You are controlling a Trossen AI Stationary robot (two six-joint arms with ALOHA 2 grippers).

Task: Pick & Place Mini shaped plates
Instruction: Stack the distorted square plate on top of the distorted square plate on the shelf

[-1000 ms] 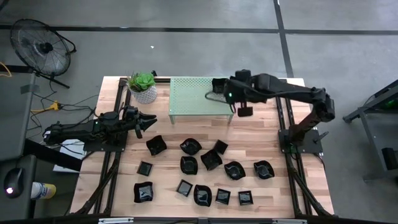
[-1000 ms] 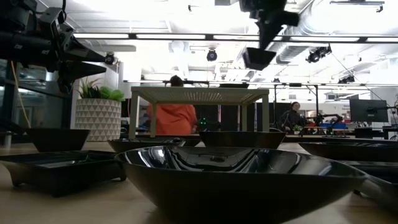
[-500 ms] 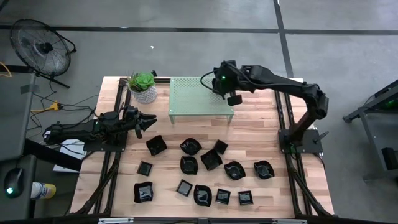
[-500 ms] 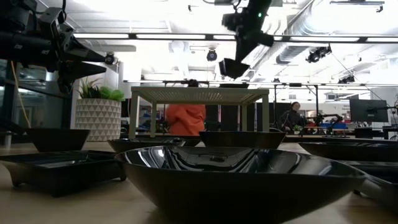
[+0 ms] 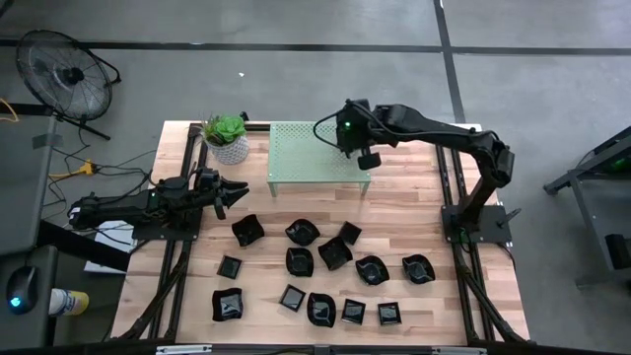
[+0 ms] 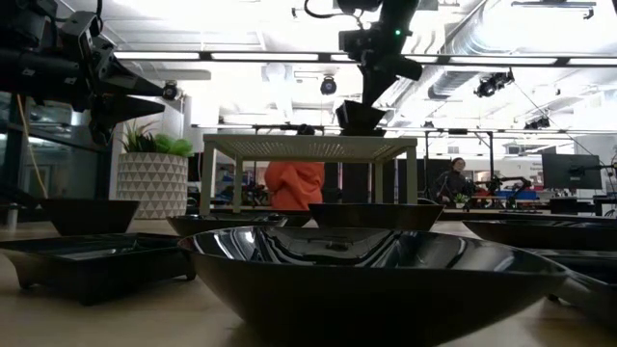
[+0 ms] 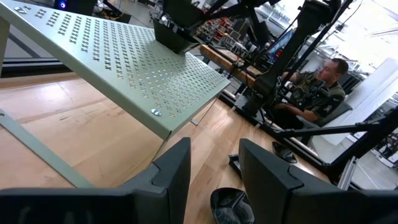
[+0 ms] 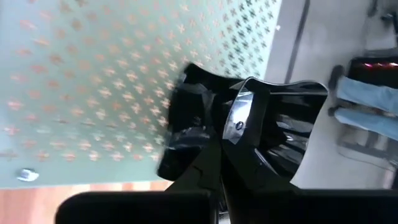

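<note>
The wooden table (image 5: pixel 414 197) carries a pale green perforated stand (image 5: pixel 311 163) at its far middle, and everything else sits in relation to that stand.

The right arm (image 5: pixel 449 138) reaches in from its base on the table's right edge, bent at the elbow and stretched across to the stand's right far corner. Its right gripper (image 5: pixel 360 148) hangs over that corner, fingers clamped on the rim of one black plate (image 8: pixel 205 124), which tilts just above the perforated top; in the low view that plate (image 6: pixel 359 118) sits right at the top's level, and whether it touches cannot be told.

The left arm (image 5: pixel 128 205) lies low and extended to the stand's left and nearer the front, pointing towards it. Its left gripper (image 5: pixel 232 189) has its fingers (image 7: pixel 171 171) parted with nothing between them.

A potted plant (image 5: pixel 228 136) stands just beside the stand's left end.

Another black plate already stands on the stand, beside the held one; the remaining mini shaped plates (image 5: pixel 320 271) are scattered in a loose group in front of the stand, well apart from it.
</note>
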